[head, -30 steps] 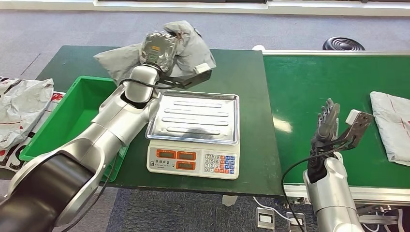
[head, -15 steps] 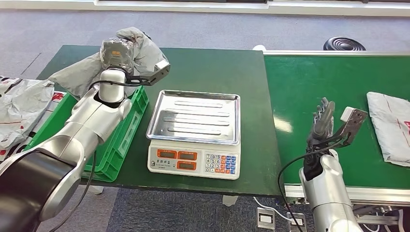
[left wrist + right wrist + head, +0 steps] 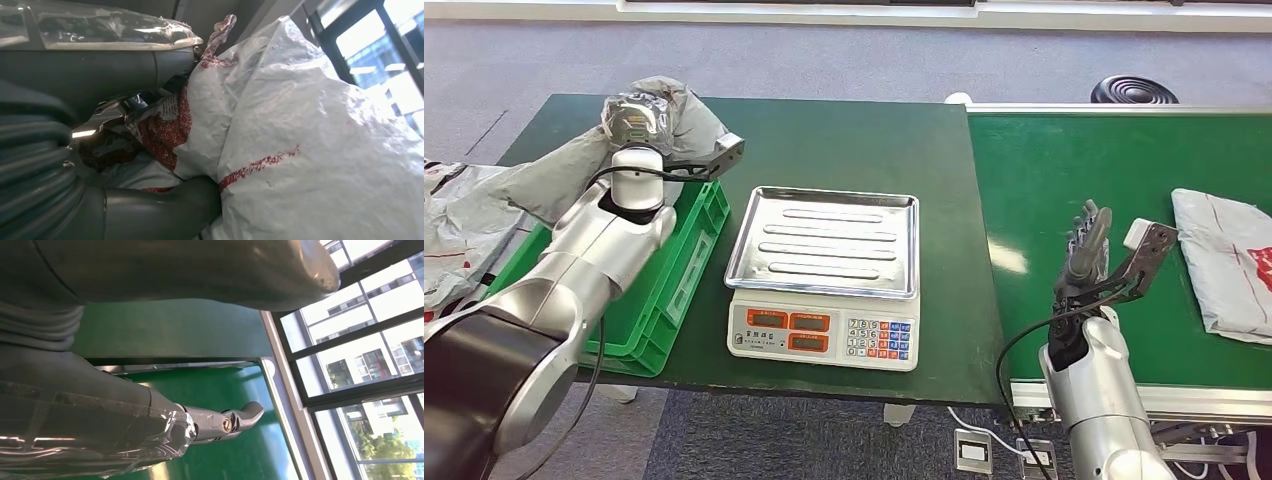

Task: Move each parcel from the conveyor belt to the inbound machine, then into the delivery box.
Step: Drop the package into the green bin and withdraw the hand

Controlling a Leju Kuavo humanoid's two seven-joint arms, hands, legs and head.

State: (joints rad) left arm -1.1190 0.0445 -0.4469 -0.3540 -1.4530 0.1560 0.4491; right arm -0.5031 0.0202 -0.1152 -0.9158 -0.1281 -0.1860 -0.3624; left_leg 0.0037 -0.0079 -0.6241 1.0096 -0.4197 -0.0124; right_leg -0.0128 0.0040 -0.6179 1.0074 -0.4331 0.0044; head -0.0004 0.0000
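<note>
The left robot hand (image 3: 636, 118) was clamped on a grey parcel (image 3: 564, 178) at the upper left of the frame, holding it above the far end of the green delivery box (image 3: 679, 275). In the left wrist view the thumb and fingers (image 3: 165, 207) pressed into the white, red-printed bag. The scale (image 3: 826, 282) sat at centre on the dark green surface (image 3: 864, 150), its tray bare. The right robot hand (image 3: 1089, 250) stood upright at lower right over the conveyor belt (image 3: 1074, 160), fingers apart, holding nothing. A second parcel (image 3: 1229, 262) lay on the belt at the right edge.
</note>
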